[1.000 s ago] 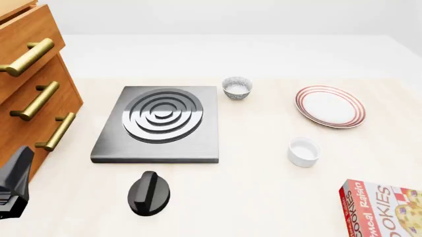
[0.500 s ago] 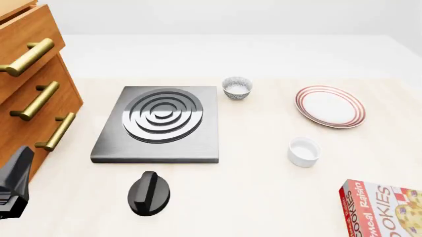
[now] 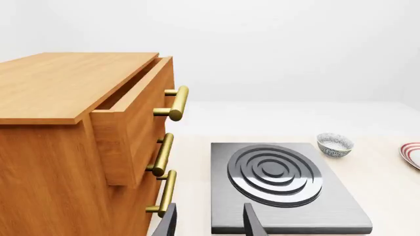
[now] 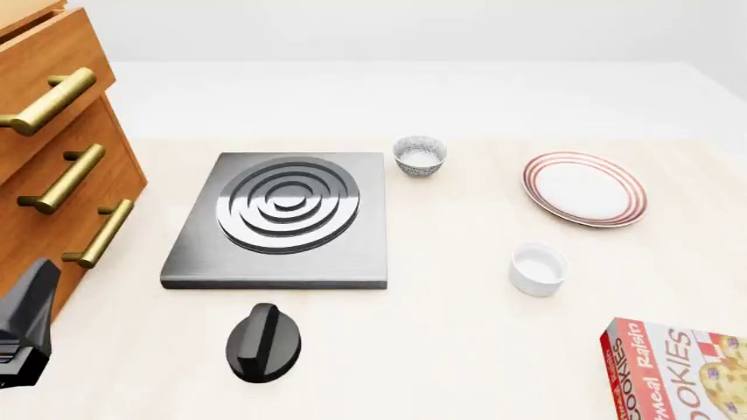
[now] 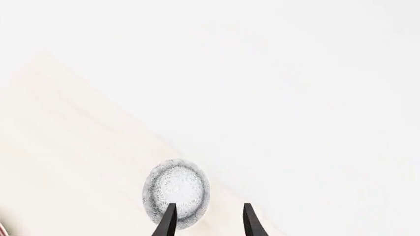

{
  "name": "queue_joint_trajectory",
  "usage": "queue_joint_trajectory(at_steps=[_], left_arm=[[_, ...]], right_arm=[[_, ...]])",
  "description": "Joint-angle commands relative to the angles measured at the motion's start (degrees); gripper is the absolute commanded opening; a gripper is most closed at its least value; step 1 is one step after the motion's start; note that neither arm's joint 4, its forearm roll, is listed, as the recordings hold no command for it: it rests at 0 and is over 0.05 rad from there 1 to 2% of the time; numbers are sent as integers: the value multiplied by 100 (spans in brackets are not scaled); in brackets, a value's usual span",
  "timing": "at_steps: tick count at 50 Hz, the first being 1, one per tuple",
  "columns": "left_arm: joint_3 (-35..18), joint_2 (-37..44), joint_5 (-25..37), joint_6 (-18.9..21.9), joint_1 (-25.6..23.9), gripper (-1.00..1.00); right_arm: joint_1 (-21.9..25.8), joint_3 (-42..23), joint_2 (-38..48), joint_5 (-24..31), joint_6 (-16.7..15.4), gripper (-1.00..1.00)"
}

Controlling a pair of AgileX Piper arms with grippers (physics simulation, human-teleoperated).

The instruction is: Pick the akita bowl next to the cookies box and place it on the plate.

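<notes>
Akita bowl [image 5: 176, 194] shows only in the right wrist view: patterned, upright, seen from above, sitting on the pale table [image 5: 72, 147] close to its edge. Judged to be the target, since no burner is near it. It lies outside the front view, so its spot beside the cookies box [image 4: 677, 367] cannot be confirmed there. The box lies at the near right corner, cut by the frame. A second akita bowl [image 4: 421, 156] stands far off, just beside the back right corner of the stove plate [image 4: 280, 219]; not the one wanted. Plate [image 4: 583, 188] sits bare toward the far right, with a plain white ramekin [image 4: 538, 269] between it and the box. Black knob [image 4: 265, 341] is in front of the stove plate, and a drawer cabinet [image 4: 52, 157] stands at left. Progress: nothing lifted, nothing on the plate; grasp, carry and set-down all remain. Right gripper [image 5: 206, 221] hangs above the bowl, jaws apart and empty. One finger overlaps the bowl's rim in the picture, the other sits clear to its side, and contact cannot be told. It looks off-centre, so it likely needs a shift over the rim before closing. Left gripper [image 3: 208, 223] is parked low by the cabinet, jaws apart, holding nothing.
</notes>
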Motion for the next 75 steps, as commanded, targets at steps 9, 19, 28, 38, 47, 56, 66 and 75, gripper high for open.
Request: queue_joint_trajectory(at_steps=[9, 19, 28, 38, 47, 56, 66, 75], left_arm=[[0, 0, 0, 0, 0, 100], [0, 0, 0, 0, 0, 100], [0, 0, 0, 0, 0, 100], [0, 0, 0, 0, 0, 100], [0, 0, 0, 0, 0, 100], [0, 0, 0, 0, 0, 100], [0, 0, 0, 0, 0, 100], [0, 0, 0, 0, 0, 100]], right_arm=[[113, -113, 567, -268, -145, 100], [125, -4, 899, -552, -205, 100], [96, 105, 1120, -750, -267, 100], [186, 86, 1270, -804, -289, 100], [256, 85, 1414, -865, -276, 100], [191, 80, 1501, -869, -306, 100], [178, 120, 1569, -928, -267, 100], [193, 136, 1642, -987, -255, 100]])
